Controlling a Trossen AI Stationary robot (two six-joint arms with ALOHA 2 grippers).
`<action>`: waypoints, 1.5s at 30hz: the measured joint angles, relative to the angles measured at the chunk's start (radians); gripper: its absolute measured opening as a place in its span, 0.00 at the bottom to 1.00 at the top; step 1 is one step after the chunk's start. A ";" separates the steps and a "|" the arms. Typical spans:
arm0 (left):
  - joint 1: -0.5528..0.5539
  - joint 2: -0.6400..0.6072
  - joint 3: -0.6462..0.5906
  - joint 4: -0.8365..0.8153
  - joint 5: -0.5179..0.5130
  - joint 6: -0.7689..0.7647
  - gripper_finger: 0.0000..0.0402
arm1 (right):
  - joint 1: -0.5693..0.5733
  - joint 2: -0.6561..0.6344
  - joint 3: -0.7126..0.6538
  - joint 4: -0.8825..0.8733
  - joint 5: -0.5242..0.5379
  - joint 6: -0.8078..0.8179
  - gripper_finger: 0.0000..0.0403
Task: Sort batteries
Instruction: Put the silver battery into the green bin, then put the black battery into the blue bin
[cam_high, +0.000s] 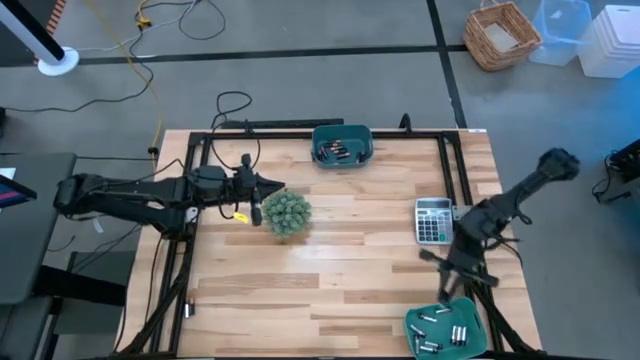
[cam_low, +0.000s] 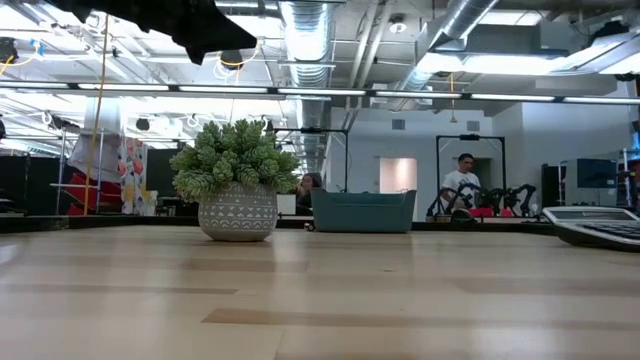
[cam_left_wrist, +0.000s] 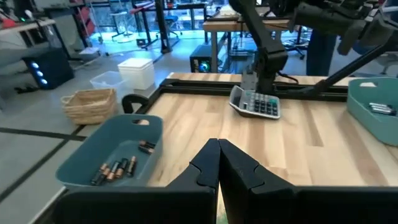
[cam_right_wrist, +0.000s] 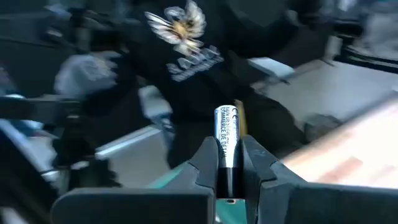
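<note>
A: Middle of the wooden table (cam_high: 330, 270), a potted plant (cam_high: 286, 213) sits right in front of the left gripper (cam_high: 262, 197), whose fingers are pressed together with nothing between them. That arm is moving slowly.

B: And a grey calculator (cam_high: 432, 220) lies beside the right arm, between the two teal bins. The far bin (cam_high: 342, 143) holds dark cells; the near bin (cam_high: 448, 330) at the table's front right corner holds the silvery batteries (cam_high: 446, 333).

A: Room beyond? Open workshop, ducts overhead, a person standing (cam_low: 462, 178) far back (a wicker basket (cam_high: 502, 35) and clear tubs on the floor, too).

B: Now the right gripper (cam_right_wrist: 231, 163), hovering over the near bin's edge: fingers narrowed around one battery (cam_right_wrist: 226, 140).

A: It stands lengthwise between the fingers, long axis running along them, free end sticking out past the tips. Silver-and-black label with printed text, and a sliver of brown behind it.
</note>
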 joint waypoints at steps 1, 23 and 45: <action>-0.006 0.000 0.000 -0.001 0.000 -0.006 0.00 | 0.039 0.000 -0.010 0.022 0.018 0.016 0.10; -0.114 0.000 0.000 0.001 -0.001 -0.132 0.00 | 0.471 0.275 -0.197 0.430 0.469 0.087 0.17; -0.118 0.005 0.000 -0.047 -0.041 -0.191 0.00 | 0.390 0.368 -0.196 0.458 0.613 0.064 0.55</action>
